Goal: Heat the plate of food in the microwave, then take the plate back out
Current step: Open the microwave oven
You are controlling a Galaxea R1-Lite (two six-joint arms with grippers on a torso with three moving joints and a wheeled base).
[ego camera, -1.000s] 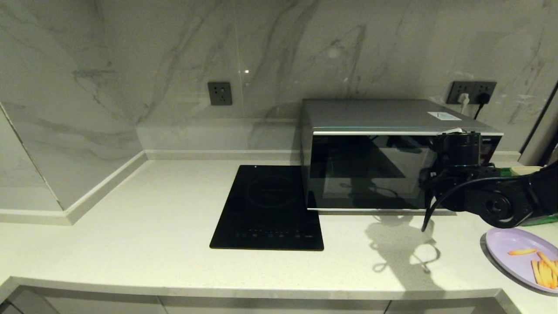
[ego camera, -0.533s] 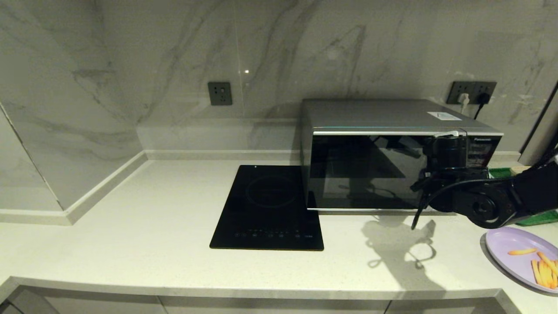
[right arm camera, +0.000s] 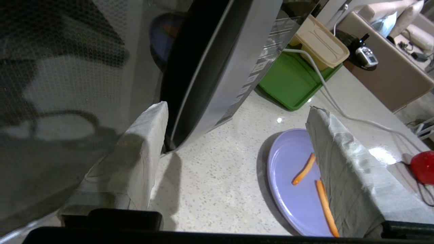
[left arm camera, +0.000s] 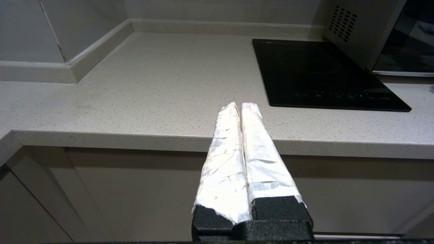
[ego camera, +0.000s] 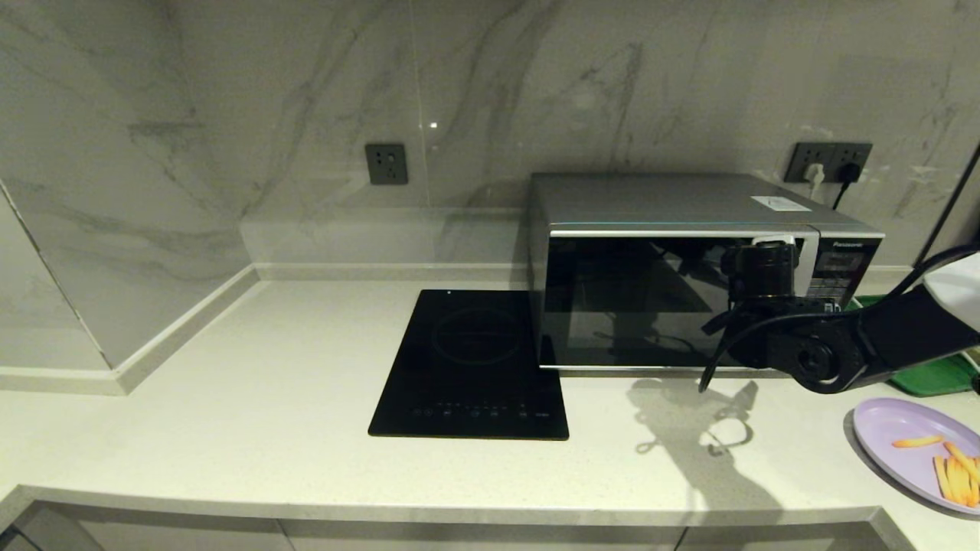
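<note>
Our right hand (right arm camera: 237, 142), fingers apart by the microwave (ego camera: 689, 229) door's right edge, may slip off, seemingly ungripped.

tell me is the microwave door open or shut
Shut. In the head view the microwave door lies flush with its front, no gap showing. The plate of food sits outside on the counter.

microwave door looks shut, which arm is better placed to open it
Right: its open claw is at the microwave door's right edge, near the plate of food. The left claw is parked off the counter edge.
</note>
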